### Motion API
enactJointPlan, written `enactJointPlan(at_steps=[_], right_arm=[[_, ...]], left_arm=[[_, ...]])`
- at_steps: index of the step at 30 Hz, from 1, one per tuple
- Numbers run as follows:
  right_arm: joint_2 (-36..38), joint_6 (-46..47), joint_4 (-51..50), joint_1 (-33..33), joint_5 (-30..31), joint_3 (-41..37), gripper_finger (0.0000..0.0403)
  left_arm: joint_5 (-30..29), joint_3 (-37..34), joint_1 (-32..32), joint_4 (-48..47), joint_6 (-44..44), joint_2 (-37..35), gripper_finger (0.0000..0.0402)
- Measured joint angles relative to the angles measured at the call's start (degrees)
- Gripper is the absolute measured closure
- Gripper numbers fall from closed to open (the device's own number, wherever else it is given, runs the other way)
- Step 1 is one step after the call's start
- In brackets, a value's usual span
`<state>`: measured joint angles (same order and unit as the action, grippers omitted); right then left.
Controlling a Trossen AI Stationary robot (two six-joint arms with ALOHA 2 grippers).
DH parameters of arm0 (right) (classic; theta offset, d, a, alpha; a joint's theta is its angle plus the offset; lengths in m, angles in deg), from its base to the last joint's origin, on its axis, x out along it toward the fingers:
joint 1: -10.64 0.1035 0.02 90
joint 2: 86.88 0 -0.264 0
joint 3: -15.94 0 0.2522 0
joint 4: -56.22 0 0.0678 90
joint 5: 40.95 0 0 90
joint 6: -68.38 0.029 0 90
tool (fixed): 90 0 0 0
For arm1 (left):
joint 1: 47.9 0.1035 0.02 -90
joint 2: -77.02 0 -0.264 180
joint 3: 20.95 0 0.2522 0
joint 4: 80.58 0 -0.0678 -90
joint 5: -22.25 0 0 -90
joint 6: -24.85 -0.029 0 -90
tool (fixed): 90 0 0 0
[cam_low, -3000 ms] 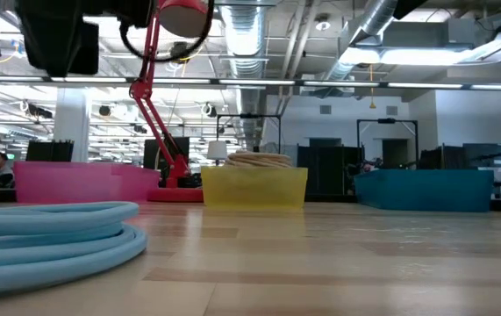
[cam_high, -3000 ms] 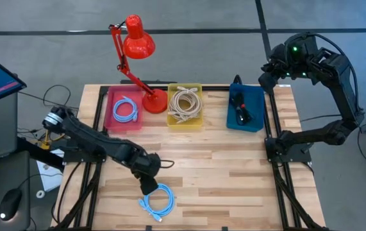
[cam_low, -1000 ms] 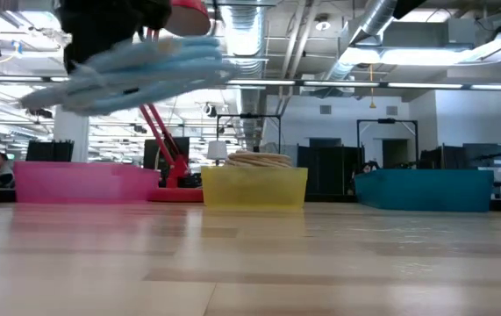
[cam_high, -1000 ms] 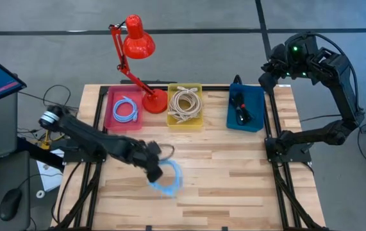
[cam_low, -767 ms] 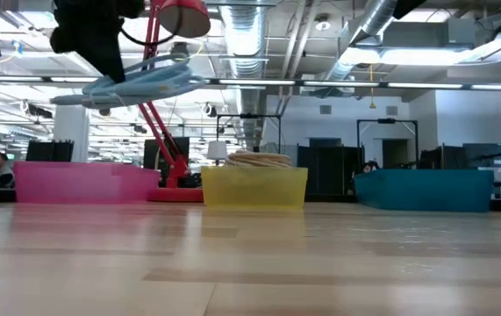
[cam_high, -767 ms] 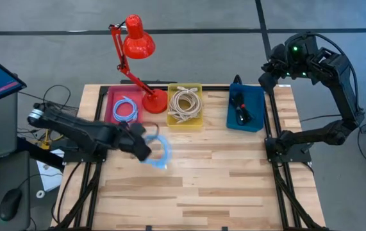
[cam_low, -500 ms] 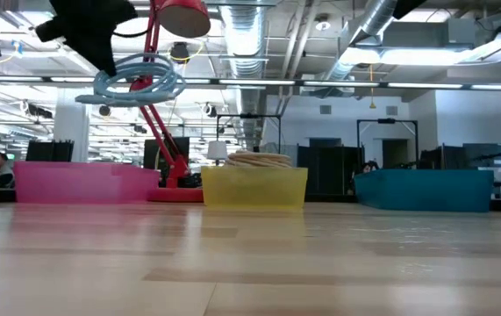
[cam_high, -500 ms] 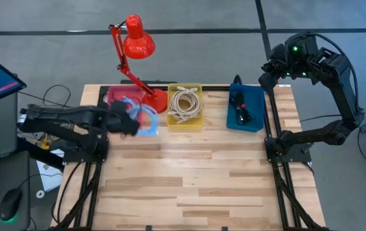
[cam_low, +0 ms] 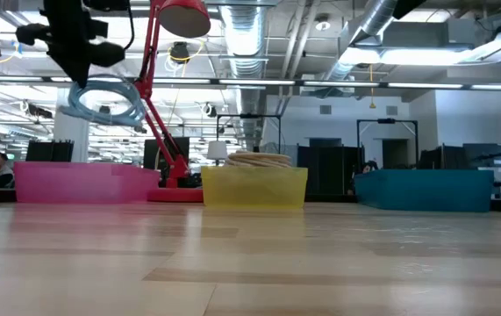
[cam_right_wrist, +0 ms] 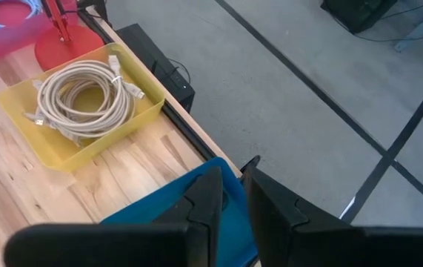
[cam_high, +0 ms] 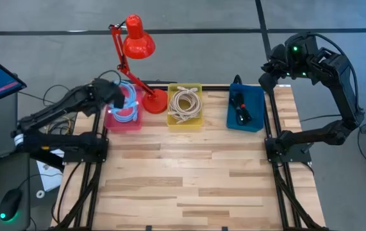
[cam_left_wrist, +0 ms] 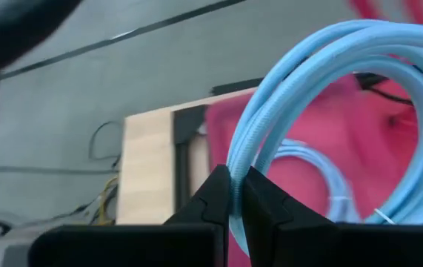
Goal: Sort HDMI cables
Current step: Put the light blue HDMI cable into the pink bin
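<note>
A: Materials on the bench?

B: Pale wood-plank table with 3 plastic bins along the far edge: pink bin on the left, yellow bin in the middle, blue bin on the right. A glossy red desk lamp stands with its round base between pink and yellow.

A: Cables?

B: The held light blue coil is a smooth round-section loop of several turns, hanging in the air above the pink bin. A 2nd light blue cable lies inside that bin. A beige coil with a finely braided look and pale plugs fills the yellow bin. A thin black bundle lies in the blue bin.

A: Grippers?

B: Left gripper is clamped on the held coil's strands, over the pink bin. Right gripper hangs past the blue bin's far edge, fingers narrowly apart, holding nothing.
</note>
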<state>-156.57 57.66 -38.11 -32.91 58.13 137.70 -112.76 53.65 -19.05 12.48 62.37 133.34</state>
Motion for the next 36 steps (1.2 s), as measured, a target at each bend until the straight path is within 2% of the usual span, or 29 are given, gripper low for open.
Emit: enactJointPlan(at_steps=[3,7,10,16,21,25,31,36], right_arm=[[0.0,-0.3,0.0,0.0,0.0,0.0,0.0348],[0.0,-0.4,0.0,0.0,0.0,0.0,0.0348],[0.0,-0.4,0.0,0.0,0.0,0.0,0.0348],[0.0,-0.4,0.0,0.0,0.0,0.0,0.0348],[0.0,-0.4,0.0,0.0,0.0,0.0,0.0348],[0.0,-0.4,0.0,0.0,0.0,0.0,0.0348],[0.0,-0.4,0.0,0.0,0.0,0.0,0.0348],[0.0,-0.4,0.0,0.0,0.0,0.0,0.0348]], left_arm=[[0.6,0.0,5.1,1.5,-2.5,1.2,0.0387],[4.1,0.0,10.1,8.0,-8.2,3.2,0.0387],[6.6,0.0,13.0,12.3,-11.1,5.3,0.0387],[11.3,-2.0,16.7,14.3,-13.3,10.1,0.0387],[16.4,-9.1,18.1,20.6,-13.0,10.9,0.0387],[17.5,-13.8,18.1,24.1,-11.5,10.9,0.0387],[17.4,-16.0,17.8,25.7,-11.6,10.9,0.0386],[16.8,-16.0,17.8,26.4,-11.8,10.9,0.0346]])
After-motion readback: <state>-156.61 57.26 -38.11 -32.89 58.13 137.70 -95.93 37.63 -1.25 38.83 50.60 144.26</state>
